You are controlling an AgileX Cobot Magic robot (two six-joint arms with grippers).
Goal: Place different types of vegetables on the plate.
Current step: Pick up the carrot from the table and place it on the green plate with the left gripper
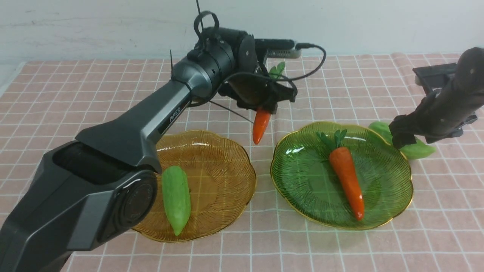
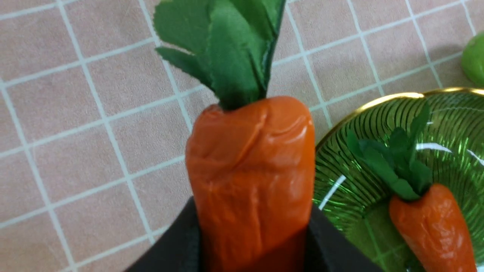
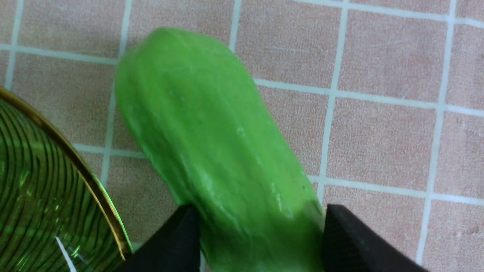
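Note:
My left gripper point(image 1: 266, 107) is shut on an orange carrot point(image 1: 261, 126) and holds it tip-down above the cloth, between the two plates; the carrot fills the left wrist view point(image 2: 249, 181). A second carrot point(image 1: 348, 177) lies on the green plate point(image 1: 397, 211), also seen in the left wrist view point(image 2: 431, 223). A light-green gourd point(image 1: 176, 200) lies on the amber plate point(image 1: 227, 158). My right gripper point(image 1: 402, 139) is closing on the other gourd point(image 1: 418, 150), which rests on the cloth just beyond the green plate's far right rim; the black fingers point(image 3: 340, 234) are at both its sides point(image 3: 215, 151).
A pink checked cloth point(image 1: 340, 90) covers the table. A black device point(image 1: 435, 75) sits at the far right. My left arm's body point(image 1: 94, 189) overhangs the amber plate's left side. The green plate's gold rim point(image 3: 94, 185) lies close to the right gripper.

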